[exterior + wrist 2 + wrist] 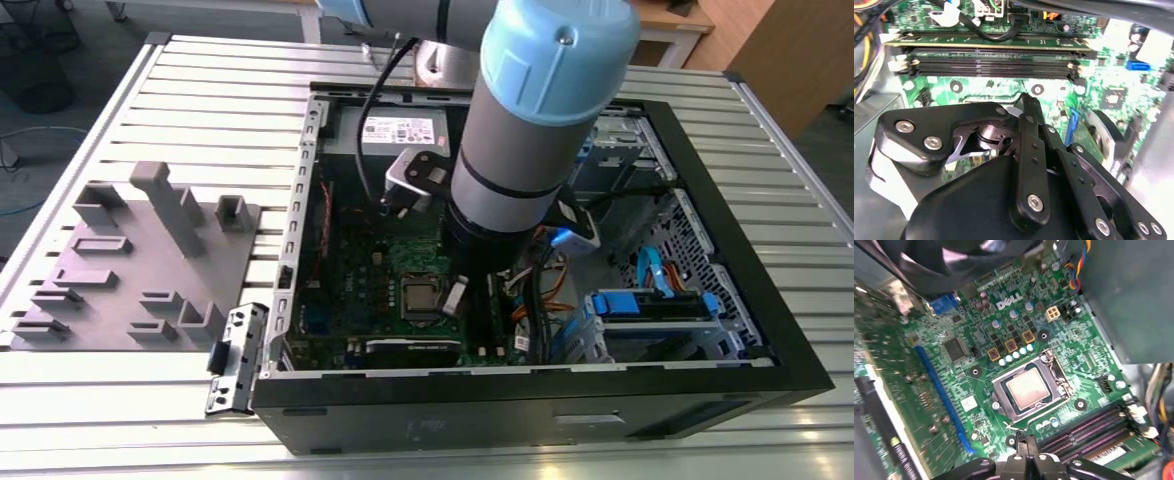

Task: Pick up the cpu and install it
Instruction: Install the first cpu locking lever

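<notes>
The cpu, a small square chip with a pale metal top, lies flat inside the shiny socket frame on the green motherboard. In the exterior view the cpu sits mid-board inside the open computer case. My gripper hangs just above the board beside the socket, on the side of the memory slots. Its black fingers are shut together with nothing between them. In the second wrist view the gripper and its linkages cover the socket area. In the exterior view the gripper stands at the cpu's right.
Black memory slots run close to the fingertips, and a long blue slot lies across the board. Coloured cables and drive bays fill the case's right side. A grey plastic tray with upright blocks rests on the slatted table at the exterior view's left.
</notes>
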`<state>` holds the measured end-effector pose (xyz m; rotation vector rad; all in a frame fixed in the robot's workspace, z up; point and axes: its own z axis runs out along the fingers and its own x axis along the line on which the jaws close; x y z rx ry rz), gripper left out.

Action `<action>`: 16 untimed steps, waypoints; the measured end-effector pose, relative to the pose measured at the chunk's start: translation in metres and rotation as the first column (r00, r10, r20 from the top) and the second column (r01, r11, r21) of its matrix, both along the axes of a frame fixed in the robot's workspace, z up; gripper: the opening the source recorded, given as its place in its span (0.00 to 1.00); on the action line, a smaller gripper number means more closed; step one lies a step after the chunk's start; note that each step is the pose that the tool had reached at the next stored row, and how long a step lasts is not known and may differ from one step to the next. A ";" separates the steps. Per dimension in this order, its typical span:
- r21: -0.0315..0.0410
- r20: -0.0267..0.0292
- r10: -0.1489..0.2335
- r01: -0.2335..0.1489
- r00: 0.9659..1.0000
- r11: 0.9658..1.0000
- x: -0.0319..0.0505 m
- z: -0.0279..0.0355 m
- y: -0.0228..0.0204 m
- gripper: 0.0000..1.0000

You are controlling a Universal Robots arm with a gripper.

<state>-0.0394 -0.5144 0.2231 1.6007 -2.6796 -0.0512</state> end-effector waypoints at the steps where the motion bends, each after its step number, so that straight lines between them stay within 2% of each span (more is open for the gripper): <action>1: 0.000 0.000 0.000 0.000 1.000 1.000 0.0000 0.0005 0.0000 0.11; 4: 0.000 0.000 0.000 0.000 1.000 1.000 -0.0010 0.0002 0.0012 0.11; 7: 0.000 0.006 0.000 0.000 1.000 1.000 -0.0113 -0.0014 0.0051 0.11; 12: 0.000 0.012 0.000 0.000 1.000 1.000 -0.0249 -0.0021 0.0166 0.11; 16: 0.000 0.024 0.000 0.000 1.000 1.000 -0.0306 0.0011 0.0180 0.11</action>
